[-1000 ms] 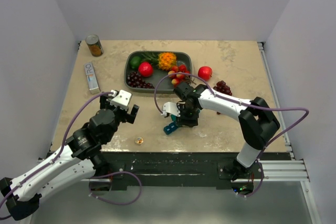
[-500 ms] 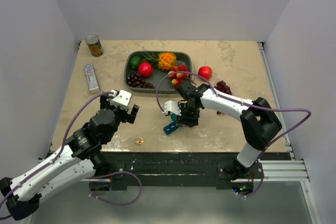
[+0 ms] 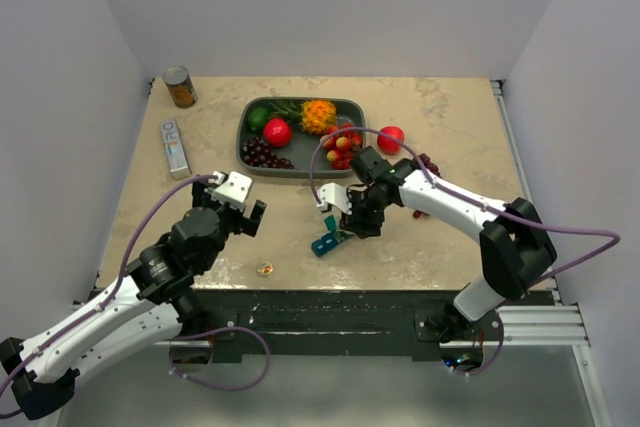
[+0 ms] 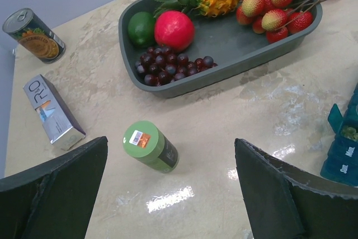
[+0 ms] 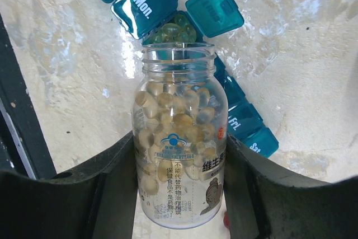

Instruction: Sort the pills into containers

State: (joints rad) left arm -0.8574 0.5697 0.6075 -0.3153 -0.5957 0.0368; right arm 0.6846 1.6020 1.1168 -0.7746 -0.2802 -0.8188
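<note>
One cell (image 5: 196, 33) of the teal organiser strip (image 5: 137, 12) is standing open beside the "Mon." cell, its flipped lid (image 5: 215, 8) hanging out to the side and yellowish pills (image 5: 172, 29) already sitting inside. The strip is lying diagonally on the tabletop (image 5: 291, 82) near the front edge, under the R arm.

The R pincer (image 5: 179, 194) is gripping a clear, uncapped pill bottle (image 5: 178, 138) round its lower body. The bottle's mouth is hanging just above the open cell, and it is approx. full of softgels.

The step in hand is prob. the shake-out. Doing it well is meaning:
- tilting in small increments, so pills are dropping one or two at a time
- holding the mouth low and centred over the open cell, clear of the raised lid and the shut neighbours
- rolling the wrist slowly, b/c the load is shifting toward the neck w/ a low grip

The cell is looking fairly full, so spill onto the glossy tabletop is the main risk.

The L pincer (image 3: 240, 217) is hovering spread wide and holding nothing. It is over a small green bottle (image 4: 151, 146), well apart from the strip.
</note>
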